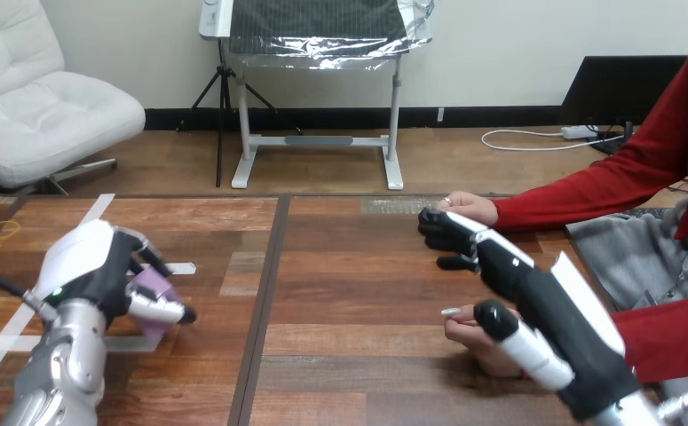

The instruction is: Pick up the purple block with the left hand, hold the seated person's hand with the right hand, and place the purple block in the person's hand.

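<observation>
Head view, left side: your left hand (100,275) sits low over the worktop (349,293), fingers and thumb curled round the purple block (155,297).
Head view, right side: your right hand (535,302) lies between the person's upper hand (475,208) and the person's lower hand (482,346). You cannot tell whether it grips either.
Step in hand: probably the block is secured and the hand-hold is not yet confirmed.
Next move: settle the hold on one hand, then carry the block, now well apart, across to that palm.
</observation>
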You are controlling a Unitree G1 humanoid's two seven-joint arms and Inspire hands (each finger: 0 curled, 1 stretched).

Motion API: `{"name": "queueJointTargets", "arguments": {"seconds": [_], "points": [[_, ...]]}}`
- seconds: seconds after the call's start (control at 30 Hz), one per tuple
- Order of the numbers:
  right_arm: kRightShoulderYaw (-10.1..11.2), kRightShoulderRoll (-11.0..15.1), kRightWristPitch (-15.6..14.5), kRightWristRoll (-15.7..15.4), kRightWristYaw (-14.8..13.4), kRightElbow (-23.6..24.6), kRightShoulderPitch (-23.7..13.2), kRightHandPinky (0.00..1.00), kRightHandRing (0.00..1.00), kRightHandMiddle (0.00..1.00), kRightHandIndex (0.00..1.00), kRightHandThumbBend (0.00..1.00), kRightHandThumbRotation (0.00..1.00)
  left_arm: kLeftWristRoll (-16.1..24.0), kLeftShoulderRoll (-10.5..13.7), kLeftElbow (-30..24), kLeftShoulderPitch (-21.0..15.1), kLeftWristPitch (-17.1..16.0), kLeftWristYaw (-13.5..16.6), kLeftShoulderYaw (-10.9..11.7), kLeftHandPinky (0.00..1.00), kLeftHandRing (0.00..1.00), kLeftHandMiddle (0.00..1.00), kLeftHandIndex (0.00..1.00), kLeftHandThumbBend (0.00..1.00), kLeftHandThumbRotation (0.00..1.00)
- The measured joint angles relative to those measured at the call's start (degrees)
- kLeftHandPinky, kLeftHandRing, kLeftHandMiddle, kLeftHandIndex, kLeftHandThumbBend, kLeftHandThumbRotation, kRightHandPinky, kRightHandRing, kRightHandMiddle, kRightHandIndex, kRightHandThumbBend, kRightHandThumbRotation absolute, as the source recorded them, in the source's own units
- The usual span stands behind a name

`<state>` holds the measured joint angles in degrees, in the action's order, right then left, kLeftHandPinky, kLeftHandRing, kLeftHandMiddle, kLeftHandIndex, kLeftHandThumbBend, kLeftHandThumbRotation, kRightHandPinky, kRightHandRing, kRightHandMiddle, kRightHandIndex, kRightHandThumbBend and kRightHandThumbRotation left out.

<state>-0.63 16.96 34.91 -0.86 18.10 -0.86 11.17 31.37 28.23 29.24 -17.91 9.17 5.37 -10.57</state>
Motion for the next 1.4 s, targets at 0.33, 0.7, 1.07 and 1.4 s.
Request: {"name": "queueJointTargets", "arguments": {"seconds": [0.33,0.7,1.07,1.4], "points": [[2.2,3.5,0.5,-5.1,-1.6,-6.1,-6.2,0.77,0.83,0.86,0.84,0.86,0.84,-0.1,0.0,-7.6,2.0,0.4,-0.7,0.3,0.29,0.35,0.42,0.45,0.85,0.00],[3.5,8.2,1.6,-6.8,-1.9,-14.3,-12.7,0.74,0.82,0.86,0.84,0.77,0.60,-0.1,0.0,-15.3,3.9,0.9,-2.0,0.5,0.21,0.27,0.35,0.45,0.84,0.00],[3.4,12.6,3.0,-12.6,-3.2,-22.7,-18.5,0.71,0.82,0.86,0.84,0.81,0.57,0.2,0.1,-20.8,5.4,0.9,-3.2,0.5,0.20,0.25,0.33,0.44,0.85,0.00],[2.9,15.6,3.4,-16.3,-4.1,-29.4,-22.8,0.69,0.82,0.86,0.85,0.87,0.61,0.3,0.1,-25.1,6.6,0.8,-4.7,0.6,0.19,0.24,0.32,0.43,0.85,0.00]]}}
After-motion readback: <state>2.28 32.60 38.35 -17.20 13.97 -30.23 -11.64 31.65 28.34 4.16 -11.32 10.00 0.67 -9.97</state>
